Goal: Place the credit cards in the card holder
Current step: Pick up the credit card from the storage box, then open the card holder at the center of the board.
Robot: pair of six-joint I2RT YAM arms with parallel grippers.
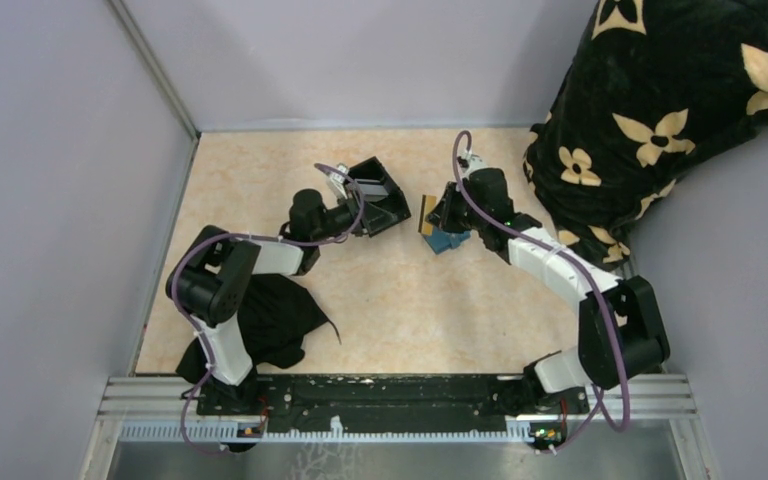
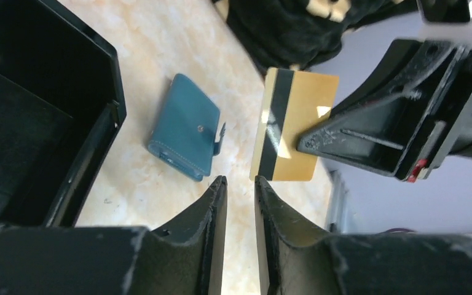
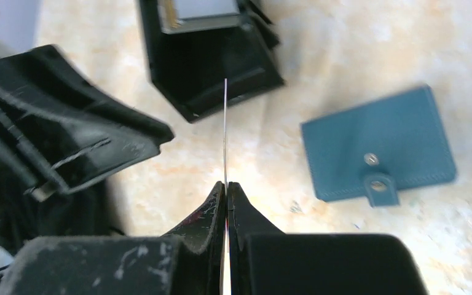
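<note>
My right gripper point(image 1: 439, 216) is shut on the tan-yellow credit card point(image 1: 427, 213) and holds it upright on edge above the table. The card shows its black stripe in the left wrist view point(image 2: 292, 126) and appears as a thin line in the right wrist view point(image 3: 225, 123). The teal card holder point(image 1: 447, 241) lies shut and flat on the table just beside the card, its snap visible point(image 3: 378, 150). My left gripper point(image 2: 239, 179) is slightly open and empty, beside the black tray and facing the card. A grey-silver card point(image 3: 200, 9) lies in the tray's far end.
The black open-topped tray point(image 1: 378, 195) stands left of the card holder. A black cloth point(image 1: 275, 320) lies at the near left. A black flowered blanket point(image 1: 660, 110) fills the back right corner. Grey walls close in the table.
</note>
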